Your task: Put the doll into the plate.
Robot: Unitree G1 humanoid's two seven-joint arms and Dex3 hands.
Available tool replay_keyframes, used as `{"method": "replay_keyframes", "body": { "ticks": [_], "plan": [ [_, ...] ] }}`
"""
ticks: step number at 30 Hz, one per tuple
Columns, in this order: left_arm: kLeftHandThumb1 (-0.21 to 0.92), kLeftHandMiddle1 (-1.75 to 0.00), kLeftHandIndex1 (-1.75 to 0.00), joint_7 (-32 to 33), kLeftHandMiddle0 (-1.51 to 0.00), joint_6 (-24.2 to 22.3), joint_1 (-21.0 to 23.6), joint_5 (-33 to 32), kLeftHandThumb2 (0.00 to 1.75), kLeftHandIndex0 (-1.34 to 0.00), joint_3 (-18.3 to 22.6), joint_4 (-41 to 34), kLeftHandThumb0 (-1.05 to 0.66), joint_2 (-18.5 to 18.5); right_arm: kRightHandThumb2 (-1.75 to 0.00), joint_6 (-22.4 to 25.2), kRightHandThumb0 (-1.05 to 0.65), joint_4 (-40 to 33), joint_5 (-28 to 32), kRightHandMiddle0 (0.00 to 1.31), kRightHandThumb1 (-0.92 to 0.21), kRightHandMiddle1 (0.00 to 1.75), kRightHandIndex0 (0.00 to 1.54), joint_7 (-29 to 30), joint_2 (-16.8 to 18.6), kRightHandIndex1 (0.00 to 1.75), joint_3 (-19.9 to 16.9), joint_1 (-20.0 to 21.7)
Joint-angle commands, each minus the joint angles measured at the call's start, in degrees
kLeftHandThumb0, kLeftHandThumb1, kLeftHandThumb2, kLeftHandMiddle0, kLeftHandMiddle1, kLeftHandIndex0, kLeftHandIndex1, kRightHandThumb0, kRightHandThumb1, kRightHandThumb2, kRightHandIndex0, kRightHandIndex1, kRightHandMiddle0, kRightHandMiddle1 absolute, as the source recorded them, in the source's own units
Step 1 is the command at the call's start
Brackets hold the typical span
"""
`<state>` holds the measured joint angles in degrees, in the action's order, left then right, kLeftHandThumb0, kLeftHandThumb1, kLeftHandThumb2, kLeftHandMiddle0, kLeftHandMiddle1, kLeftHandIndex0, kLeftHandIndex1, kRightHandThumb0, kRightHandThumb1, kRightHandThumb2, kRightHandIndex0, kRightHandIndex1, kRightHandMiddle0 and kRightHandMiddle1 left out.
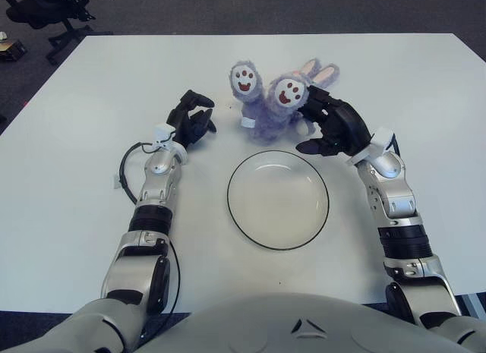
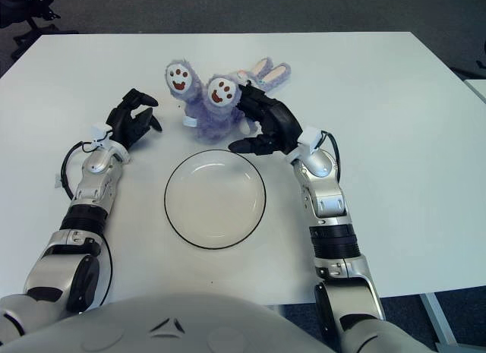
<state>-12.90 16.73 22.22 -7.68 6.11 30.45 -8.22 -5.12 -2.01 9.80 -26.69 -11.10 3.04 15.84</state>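
Observation:
A purple plush doll (image 1: 263, 114) with long bunny ears lies on the white table, its paw-print feet turned up toward me. It sits just beyond the far rim of the plate (image 1: 278, 209), a white round one with a thin black rim that holds nothing. My right hand (image 1: 311, 127) is at the doll's right side, fingers open and thumb below, not grasping it. My left hand (image 1: 194, 119) shows left of the doll, fingers relaxed and holding nothing.
The table (image 1: 91, 216) ends in dark floor at the far edge. A black office chair (image 1: 45, 11) stands off the far left corner. A thin black cable (image 1: 125, 174) loops beside my left forearm.

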Motion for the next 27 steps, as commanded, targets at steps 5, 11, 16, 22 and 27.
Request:
{"method": "replay_keyframes", "body": {
  "ticks": [5,11,16,22,27],
  "plan": [
    [0.92,-1.75,-1.55,-0.06,-0.73,-1.13,-2.26,0.94,0.33,-0.4,-0.48,1.8,-0.36,0.06,-0.01,-0.83,-0.6,0.83,-1.67,0.42,-0.69,0.04,0.27,1.75,1.05,0.0,0.78,1.82],
    [0.92,-1.75,-1.54,0.02,-0.73,-1.01,-2.31,1.05,0.33,-0.41,-0.47,1.74,-0.36,0.12,-0.01,-6.19,-0.6,2.62,-9.26,0.45,-0.69,0.04,0.29,8.12,1.34,0.01,1.46,2.14],
    [0.92,-1.75,-1.54,0.08,-0.73,-0.84,-2.3,1.16,0.32,-0.41,-0.46,1.86,-0.36,0.12,0.0,-21.29,-0.61,9.6,-32.14,0.49,-0.7,0.04,0.42,28.5,-0.49,0.03,3.72,4.34],
    [0.92,-1.75,-1.54,0.13,-0.73,-0.74,-2.3,1.26,0.32,-0.41,-0.47,1.9,-0.36,0.12,-0.01,-25.54,-0.63,14.5,-41.46,0.5,-0.71,0.04,0.46,39.98,-1.35,0.02,5.27,6.32],
    [0.92,-1.75,-1.54,0.15,-0.73,-0.59,-2.26,1.33,0.32,-0.41,-0.43,2.02,-0.36,0.05,-0.01,-25.91,-0.64,17.64,-47.46,0.47,-0.73,0.01,0.46,47.44,-1.87,0.01,6.57,7.79]
  ]
}}
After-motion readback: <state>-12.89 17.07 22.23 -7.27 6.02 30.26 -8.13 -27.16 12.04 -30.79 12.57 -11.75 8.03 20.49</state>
